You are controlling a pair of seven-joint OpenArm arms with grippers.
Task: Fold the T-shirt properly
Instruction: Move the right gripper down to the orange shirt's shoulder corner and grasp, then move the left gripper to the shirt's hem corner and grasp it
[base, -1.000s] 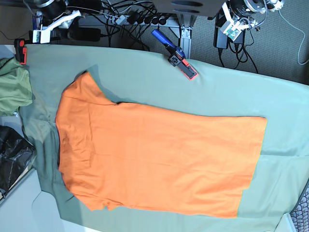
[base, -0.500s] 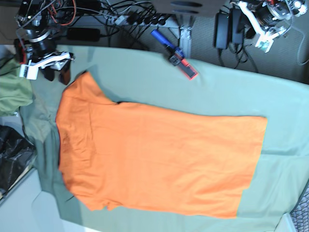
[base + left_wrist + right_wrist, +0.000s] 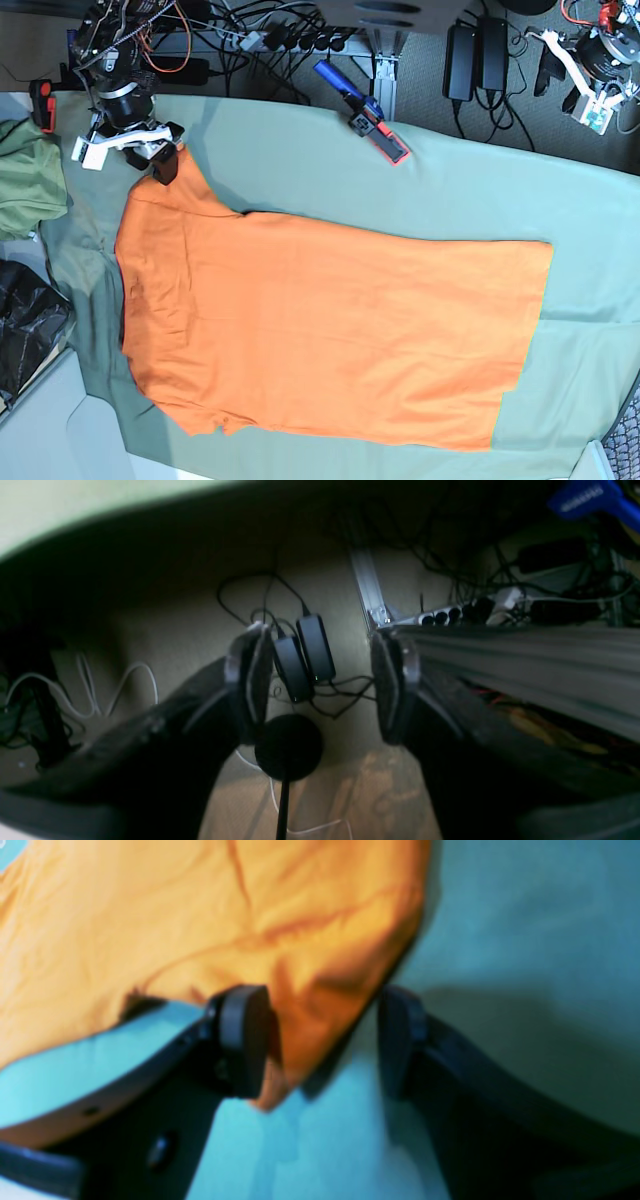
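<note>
T-shirt [image 3: 330, 330] lies flat, partly folded; right claw [image 3: 320, 1040] gapes around its sleeve, left claw [image 3: 320, 685] open, empty.

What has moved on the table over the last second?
The right tool came down from the far edge to the T-shirt sleeve, open, one finger on each side of the sleeve tip. The left tool, open, swung outward beyond the cloth. The T-shirt and clamp stayed put.
</note>
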